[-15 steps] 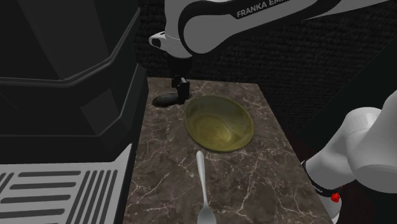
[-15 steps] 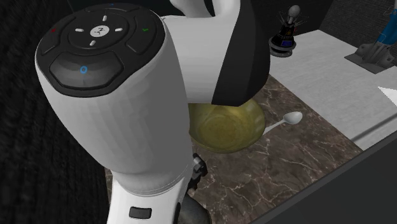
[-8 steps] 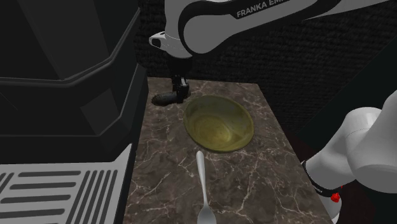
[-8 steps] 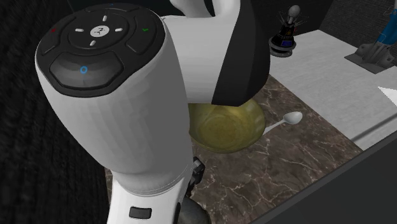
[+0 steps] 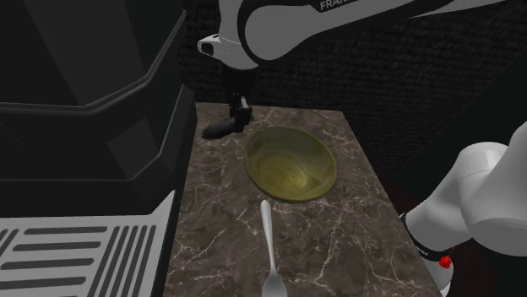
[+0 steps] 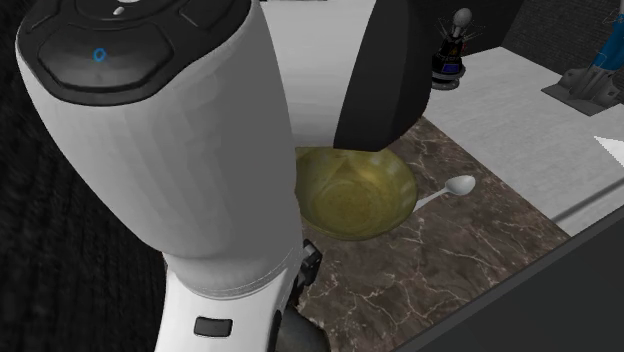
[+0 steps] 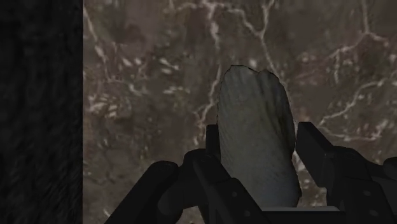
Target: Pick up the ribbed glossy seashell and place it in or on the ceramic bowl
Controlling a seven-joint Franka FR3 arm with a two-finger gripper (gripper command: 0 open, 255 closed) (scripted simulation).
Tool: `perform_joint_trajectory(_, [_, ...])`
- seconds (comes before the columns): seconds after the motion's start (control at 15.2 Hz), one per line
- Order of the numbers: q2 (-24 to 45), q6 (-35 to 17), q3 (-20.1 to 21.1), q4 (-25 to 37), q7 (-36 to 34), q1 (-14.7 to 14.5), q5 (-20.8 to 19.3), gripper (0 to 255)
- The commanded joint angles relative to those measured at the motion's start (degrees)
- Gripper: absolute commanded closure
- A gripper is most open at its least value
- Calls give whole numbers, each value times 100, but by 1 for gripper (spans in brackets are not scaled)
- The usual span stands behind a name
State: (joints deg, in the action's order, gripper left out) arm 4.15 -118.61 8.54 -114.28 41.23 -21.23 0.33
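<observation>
1. Seashell (image 7: 253, 105), pale grey and finely ribbed in the wrist view, stands lengthwise between the two black fingers (image 7: 310, 143), which press against its sides.
2. The gripper (image 7: 257, 140) is thus pinching the seashell near one end, and the other end juts out past the fingertips over the brown marble-veined counter (image 7: 159, 76).
3. In the shoulder view the gripper (image 5: 240, 109) hangs from the white arm (image 5: 279, 29) over the counter's (image 5: 338, 228) far corner, at the shoulder view's left side of it.
4. There the seashell (image 5: 217, 130) looks dark and reaches out from the fingertips toward the shoulder view's left, very low over the counter; whether it touches the surface I cannot tell.
5. An olive-yellow glossy bowl (image 5: 290, 164) sits in the middle of the counter, near the seashell but apart from it, and holds nothing.
6. A silver spoon (image 5: 268, 245) lies on the near side of the bowl, its handle pointing at the rim.
7. A big dark appliance (image 5: 84, 101) stands along the counter's edge on the shoulder view's left.
8. In the second exterior view the arm (image 6: 170, 150) covers much of the scene; past it show the bowl (image 6: 360, 195), the spoon (image 6: 458, 186) just beside it, and the counter (image 6: 470, 250).
</observation>
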Motion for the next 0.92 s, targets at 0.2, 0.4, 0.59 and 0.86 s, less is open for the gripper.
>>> perform_joint_trajectory(0.2, [-103,367,1,263,5,1,17,255])
perform_joint_trajectory(0.4, [-160,589,1,429,8,3,25,255])
perform_joint_trajectory(0.59, [-205,812,0,607,10,5,31,255])
perform_joint_trajectory(0.86, [-249,1112,-1,864,11,6,37,255])
